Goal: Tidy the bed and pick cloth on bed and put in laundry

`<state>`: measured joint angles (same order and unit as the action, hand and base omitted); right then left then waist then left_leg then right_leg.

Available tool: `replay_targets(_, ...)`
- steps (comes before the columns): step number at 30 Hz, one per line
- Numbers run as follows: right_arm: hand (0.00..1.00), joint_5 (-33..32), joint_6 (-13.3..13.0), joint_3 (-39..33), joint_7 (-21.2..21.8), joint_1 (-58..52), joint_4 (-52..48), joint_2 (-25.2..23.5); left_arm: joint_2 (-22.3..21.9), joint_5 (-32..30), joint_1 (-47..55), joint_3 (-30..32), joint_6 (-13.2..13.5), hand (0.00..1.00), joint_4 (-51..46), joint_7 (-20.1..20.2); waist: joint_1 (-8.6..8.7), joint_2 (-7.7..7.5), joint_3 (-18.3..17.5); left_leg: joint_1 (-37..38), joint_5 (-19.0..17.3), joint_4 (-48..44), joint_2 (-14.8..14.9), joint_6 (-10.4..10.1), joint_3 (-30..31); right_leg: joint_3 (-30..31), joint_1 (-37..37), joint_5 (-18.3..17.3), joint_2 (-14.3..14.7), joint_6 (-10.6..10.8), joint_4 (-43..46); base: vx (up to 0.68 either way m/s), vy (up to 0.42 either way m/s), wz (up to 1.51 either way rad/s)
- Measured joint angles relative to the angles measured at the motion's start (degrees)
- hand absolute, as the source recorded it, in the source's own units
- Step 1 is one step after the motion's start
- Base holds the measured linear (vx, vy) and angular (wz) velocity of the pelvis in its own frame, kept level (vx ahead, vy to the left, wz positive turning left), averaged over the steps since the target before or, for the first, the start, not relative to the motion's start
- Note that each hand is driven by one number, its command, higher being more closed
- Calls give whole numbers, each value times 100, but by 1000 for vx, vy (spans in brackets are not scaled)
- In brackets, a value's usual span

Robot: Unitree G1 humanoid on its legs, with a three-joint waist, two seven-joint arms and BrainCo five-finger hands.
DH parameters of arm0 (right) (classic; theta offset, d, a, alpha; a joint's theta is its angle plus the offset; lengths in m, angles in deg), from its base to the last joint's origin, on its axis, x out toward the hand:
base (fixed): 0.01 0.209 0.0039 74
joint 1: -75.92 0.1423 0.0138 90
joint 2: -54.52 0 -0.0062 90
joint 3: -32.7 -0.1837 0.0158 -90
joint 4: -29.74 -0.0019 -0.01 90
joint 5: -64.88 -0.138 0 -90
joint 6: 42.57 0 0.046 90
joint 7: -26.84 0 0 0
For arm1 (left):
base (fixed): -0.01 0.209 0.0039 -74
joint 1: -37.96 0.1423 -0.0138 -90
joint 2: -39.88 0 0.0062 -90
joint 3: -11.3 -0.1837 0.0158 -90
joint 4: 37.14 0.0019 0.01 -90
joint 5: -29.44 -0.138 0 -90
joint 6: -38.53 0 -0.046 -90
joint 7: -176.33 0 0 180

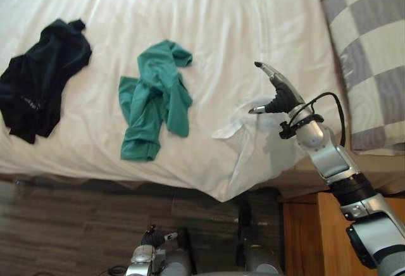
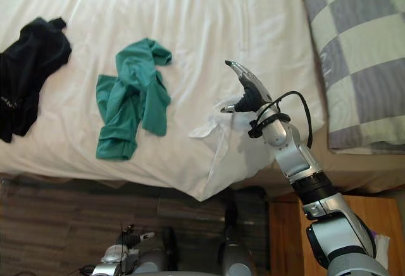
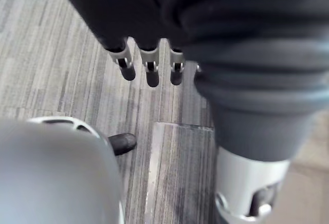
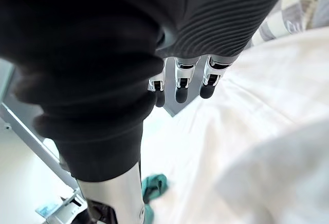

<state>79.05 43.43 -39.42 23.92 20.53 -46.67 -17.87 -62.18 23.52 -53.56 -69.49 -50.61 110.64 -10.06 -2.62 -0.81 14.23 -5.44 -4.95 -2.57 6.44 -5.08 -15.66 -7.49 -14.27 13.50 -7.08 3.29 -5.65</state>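
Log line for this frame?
right hand: open, above white sheet | left hand: open, low over floor | green cloth, black cloth: on sheet, ungrasped

The two head views look down on the bed (image 1: 253, 10) from above its near edge, a little apart sideways, and share the green cloth (image 1: 155, 99), the checked blanket (image 2: 361, 54) and the right robot hand (image 1: 281, 100). The right wrist view looks from very close along that hand, over the bed. The left wrist view looks past the left robot hand (image 3: 150, 72) down at the wood floor (image 3: 56, 54)
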Motion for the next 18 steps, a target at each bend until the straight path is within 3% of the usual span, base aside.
replay_targets(4, 0, 254, -12, 82, 55, 66, 727, 135, 83, 24, -63, -12, 37, 0, -123, 0, 20, 18, 260, -328, 8, -168, -53, 12, 92, 23, -211, 54, -48, 34, 0, -56, -6, 9)
replay_targets(5, 100, 292, -12, 18, 46, 68, 838, 154, 83, 26, -79, -19, 46, 0, -152, 0, 35, 40, 335, -359, 9, -196, -55, 12, 115, 17, -218, 54, -56, 34, 0, -36, -1, 10)
replay_targets(13, 100, 873, -146, -392, -19, -151, 940, 149, 96, 62, -102, -335, 165, 0, -323, 17, 48, 70, 484, -510, 0, -267, -58, 16, 116, 45, -343, 54, -62, 46, 1, 1, 0, 1)
replay_targets(18, 100, 876, -200, -727, -31, -675, 577, -3, 95, 60, -146, -445, 169, 0, -325, 20, 41, 63, 483, -444, -35, -267, -41, 31, 93, 118, -290, 44, -38, 58, 2, 38, 14, -2)
